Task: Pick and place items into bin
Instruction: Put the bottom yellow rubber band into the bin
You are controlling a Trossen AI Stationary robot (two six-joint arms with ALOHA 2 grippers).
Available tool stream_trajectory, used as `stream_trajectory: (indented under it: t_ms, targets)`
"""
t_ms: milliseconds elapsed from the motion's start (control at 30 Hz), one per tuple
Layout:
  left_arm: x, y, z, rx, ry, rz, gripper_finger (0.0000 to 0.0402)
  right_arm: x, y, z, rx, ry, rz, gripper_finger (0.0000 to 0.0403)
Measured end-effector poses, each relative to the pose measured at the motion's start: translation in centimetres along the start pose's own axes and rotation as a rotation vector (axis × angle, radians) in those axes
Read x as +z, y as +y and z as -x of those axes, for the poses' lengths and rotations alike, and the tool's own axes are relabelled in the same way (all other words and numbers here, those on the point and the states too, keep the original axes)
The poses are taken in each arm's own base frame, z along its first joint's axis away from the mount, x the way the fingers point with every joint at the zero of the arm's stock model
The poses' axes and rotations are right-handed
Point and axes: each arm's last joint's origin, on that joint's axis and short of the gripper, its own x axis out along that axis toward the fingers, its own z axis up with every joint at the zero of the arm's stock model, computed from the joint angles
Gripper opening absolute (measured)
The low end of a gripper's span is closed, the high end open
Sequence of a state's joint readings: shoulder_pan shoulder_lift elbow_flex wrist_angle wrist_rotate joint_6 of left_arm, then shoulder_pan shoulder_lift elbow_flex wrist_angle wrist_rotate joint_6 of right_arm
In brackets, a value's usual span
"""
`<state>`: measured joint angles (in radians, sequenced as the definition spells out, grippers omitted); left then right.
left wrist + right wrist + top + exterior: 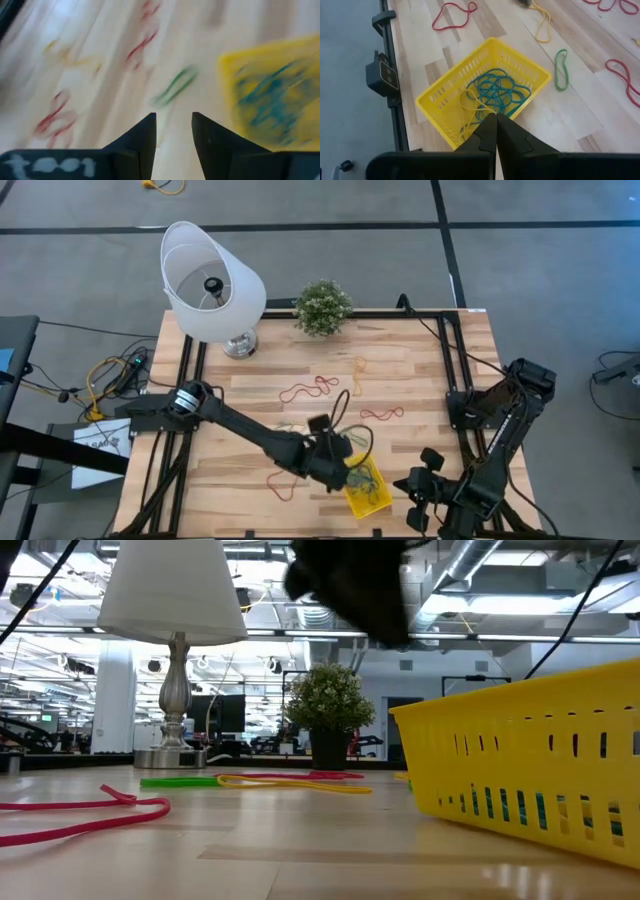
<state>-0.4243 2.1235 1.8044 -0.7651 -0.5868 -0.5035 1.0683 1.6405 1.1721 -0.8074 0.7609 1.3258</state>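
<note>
The yellow bin (367, 492) sits near the table's near edge, with grey-blue loops (497, 92) and a yellow loop inside it. My left gripper (173, 131) hovers open and empty over the table just left of the bin (270, 95), above a green loop (175, 85). It is the dark mass (350, 585) at the top of the low view. My right gripper (496, 125) is shut and empty, raised beside the bin's right side (485, 85). Red loops (310, 388), (382, 413), (283, 483) and a yellow loop (360, 370) lie flat on the wood.
A white lampshade on a silver base (212, 280) stands at the far left corner. A small potted plant (322, 307) is at the far middle. Black frame rails (455, 380) run along both sides of the table. Bare wood lies between the loops and the lamp.
</note>
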Motion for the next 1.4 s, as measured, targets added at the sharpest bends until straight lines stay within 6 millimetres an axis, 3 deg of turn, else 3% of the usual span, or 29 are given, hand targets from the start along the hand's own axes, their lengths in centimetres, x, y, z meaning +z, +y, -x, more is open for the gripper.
stream_trajectory:
  t_ms: [267,433,667,867,1233,1400]
  targets:
    - [-2.0,4.5,0.3,0.216,0.381,-0.133,0.0111,0.0,0.0,0.0,0.0,0.0,-0.001,0.0]
    - [-2.7,6.1,-1.6,0.156,0.506,-0.244,0.0111,0.0,0.0,0.0,0.002,-0.001,-0.004,0.0]
    - [-3.1,8.3,-5.1,0.027,0.541,-0.249,0.0111,-0.1,0.1,0.1,0.008,-0.001,-0.006,0.0]
    - [-4.8,8.7,-8.3,-0.134,0.506,-0.166,0.0111,-0.1,0.1,0.1,0.013,-0.001,-0.016,0.0]
    - [-6.5,9.2,-9.5,-0.132,0.501,-0.128,0.0106,0.0,0.3,0.1,0.025,-0.004,-0.028,0.0]
    - [-6.5,9.0,-9.6,-0.145,0.489,-0.12,0.0046,0.0,0.4,0.1,0.031,-0.005,-0.035,0.0]
